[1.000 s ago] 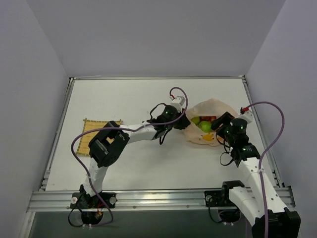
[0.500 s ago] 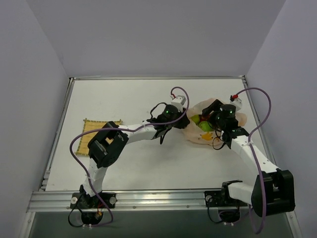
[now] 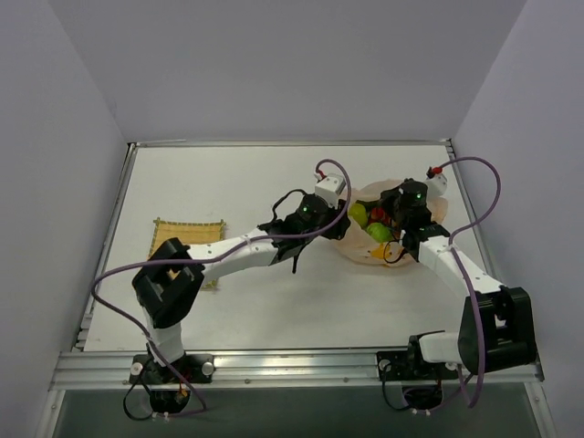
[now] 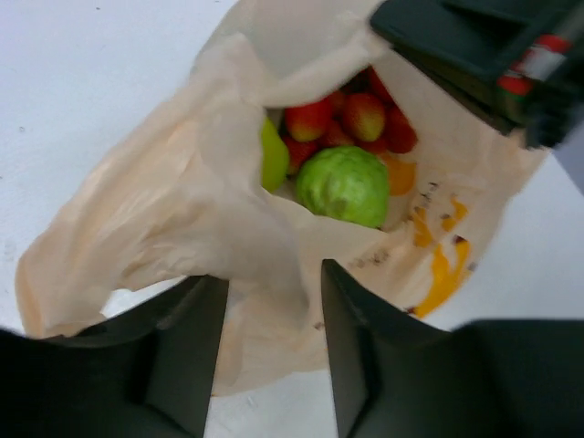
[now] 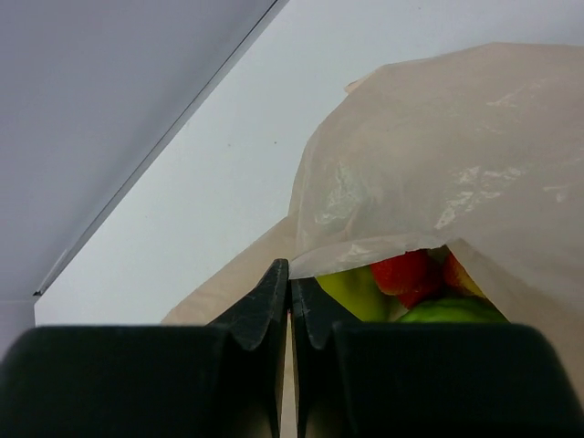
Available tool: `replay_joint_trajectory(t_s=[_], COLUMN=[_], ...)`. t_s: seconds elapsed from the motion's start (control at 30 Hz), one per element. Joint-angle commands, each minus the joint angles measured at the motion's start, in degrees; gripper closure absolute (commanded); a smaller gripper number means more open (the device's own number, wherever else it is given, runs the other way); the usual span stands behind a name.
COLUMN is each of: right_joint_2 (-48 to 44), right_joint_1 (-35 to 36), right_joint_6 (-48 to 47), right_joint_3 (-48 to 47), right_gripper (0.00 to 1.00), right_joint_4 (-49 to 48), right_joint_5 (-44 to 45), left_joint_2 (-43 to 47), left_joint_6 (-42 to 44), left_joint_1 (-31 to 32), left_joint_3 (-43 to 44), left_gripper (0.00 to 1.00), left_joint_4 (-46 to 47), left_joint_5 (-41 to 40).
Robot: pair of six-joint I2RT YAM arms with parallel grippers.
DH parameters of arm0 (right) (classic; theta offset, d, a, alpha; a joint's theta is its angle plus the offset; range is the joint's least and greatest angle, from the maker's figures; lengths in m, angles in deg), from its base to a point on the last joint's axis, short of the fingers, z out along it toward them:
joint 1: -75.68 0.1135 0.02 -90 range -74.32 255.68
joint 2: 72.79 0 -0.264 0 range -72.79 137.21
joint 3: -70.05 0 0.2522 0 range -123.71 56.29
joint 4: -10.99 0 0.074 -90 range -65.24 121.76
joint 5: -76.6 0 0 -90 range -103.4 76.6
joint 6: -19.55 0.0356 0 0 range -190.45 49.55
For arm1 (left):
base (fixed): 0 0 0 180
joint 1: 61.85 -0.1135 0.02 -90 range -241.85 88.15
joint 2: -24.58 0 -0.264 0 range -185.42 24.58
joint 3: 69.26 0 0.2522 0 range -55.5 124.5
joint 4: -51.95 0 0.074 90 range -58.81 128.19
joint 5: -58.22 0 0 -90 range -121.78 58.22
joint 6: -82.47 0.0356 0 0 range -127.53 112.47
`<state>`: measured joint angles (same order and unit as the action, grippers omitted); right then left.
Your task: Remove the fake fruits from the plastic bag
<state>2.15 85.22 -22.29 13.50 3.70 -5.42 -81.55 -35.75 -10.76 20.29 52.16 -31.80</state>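
The plastic bag point(image 3: 365, 255) lies at the table's right with its mouth open. Inside it the fake fruits show: a round green one point(image 4: 345, 185), a red berry bunch point(image 4: 351, 119) and a yellow-green pear point(image 4: 274, 155). My left gripper point(image 4: 272, 278) is at the bag's near-left edge, jaws apart, with loose bag film point(image 4: 182, 201) lying between and beyond them. My right gripper point(image 5: 291, 269) is shut on the rim of the bag's upper film point(image 5: 438, 164), right above the pear point(image 5: 356, 287) and the berries point(image 5: 406, 272).
A square yellow woven mat point(image 3: 187, 235) lies at the left, partly under my left arm. Grey walls close in the table on three sides. The right arm's black wrist point(image 4: 474, 46) hangs over the bag's far side.
My right arm has swung in over the bag and shut its jaws on the rim. My left gripper has opened and its elbow has dropped lower left.
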Motion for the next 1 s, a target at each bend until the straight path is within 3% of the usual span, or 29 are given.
replay_joint_trajectory(t_s=[0.0, 0.07, 0.17, 0.43, 0.67, 0.8, 0.93, 0.97], right_joint_2=[-1.0, -2.2, -3.4, -7.0, -8.8, -9.2, -8.7, -8.7], right_joint_1=[0.7, 0.8, 0.8, 0.8, -0.2, -4.3, -6.6, -6.7], right_joint_6=[1.9, 1.9, 1.7, 0.9, -1.3, -2.8, -4.9, -5.3], right_joint_3=[-1.4, -1.0, -0.3, 1.9, 3.3, 5.1, 5.9, 6.2], right_gripper=[1.00, 1.00, 1.00, 1.00, 1.00, 1.00, 1.00, 1.00], right_joint_4=[-2.9, -3.0, -2.7, -1.0, 1.1, 1.0, 1.0, 0.7], right_joint_5=[2.8, 2.6, 2.3, 1.3, 1.6, -2.3, -5.0, -5.3], left_joint_2=[9.5, 11.5, 12.1, 0.6, -9.7, -14.7, -16.7, -17.3], left_joint_6=[3.1, 2.8, 1.4, -3.4, -1.8, -1.9, -3.1, -3.0], left_joint_1=[4.1, 6.7, 8.7, 9.5, 8.7, 7.9, 6.3, 6.3], left_joint_3=[-1.2, -3.3, -2.9, 6.0, 15.5, 18.9, 18.4, 18.6], left_gripper=[0.64, 0.77, 0.83, 0.96, 0.97, 0.96, 0.74, 0.61], left_joint_4=[-2.4, -2.4, -1.3, 2.2, 4.7, 4.1, 5.4, 6.0], left_joint_5=[-4.4, -6.0, -5.0, -4.4, -8.8, -6.9, -3.2, -2.8])
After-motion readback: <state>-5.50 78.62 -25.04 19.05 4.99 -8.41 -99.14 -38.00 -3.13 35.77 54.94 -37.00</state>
